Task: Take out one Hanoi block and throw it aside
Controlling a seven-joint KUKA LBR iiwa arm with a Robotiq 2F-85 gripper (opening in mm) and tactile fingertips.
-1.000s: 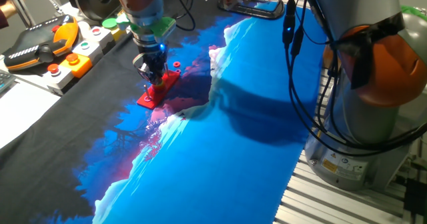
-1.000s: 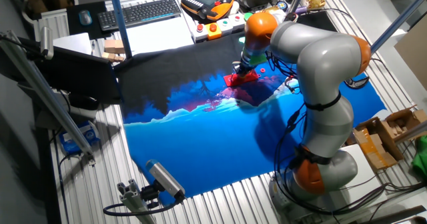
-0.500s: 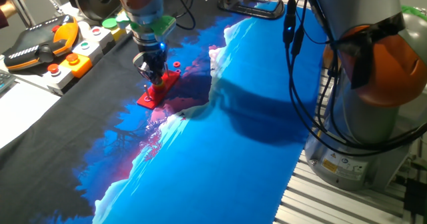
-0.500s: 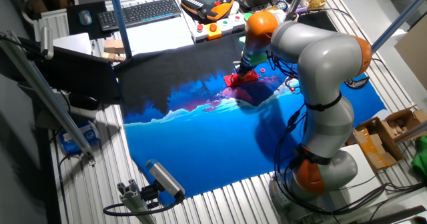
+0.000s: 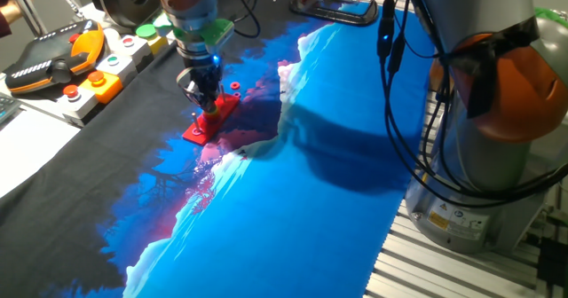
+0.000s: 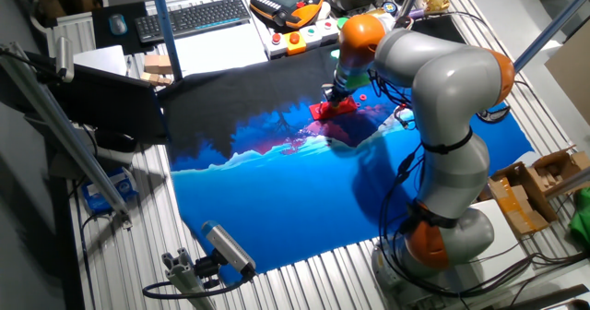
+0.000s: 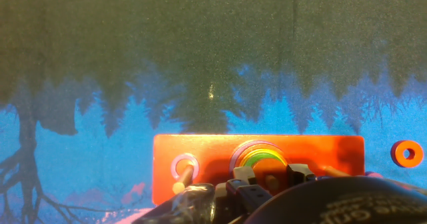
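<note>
The red peg board (image 7: 200,151) lies on the cloth, also seen in one fixed view (image 5: 200,128) and the other (image 6: 324,110). Its middle peg carries a stack of rings, with a green ring (image 7: 257,157) around a small orange Hanoi block (image 7: 269,169) on top. My gripper (image 7: 270,176) is down on this stack, one finger on each side of the orange block, closed against it. It shows over the board in both fixed views (image 5: 205,105) (image 6: 337,95). Another red-orange ring (image 7: 406,153) lies loose on the cloth right of the board.
A peg (image 7: 181,177) with a pink ring stands at the board's left end. Small red rings (image 5: 236,89) lie on the cloth beyond the board. A teach pendant (image 5: 53,63) and a button box (image 5: 106,72) sit at the left, and a keyboard (image 6: 194,17) at the back.
</note>
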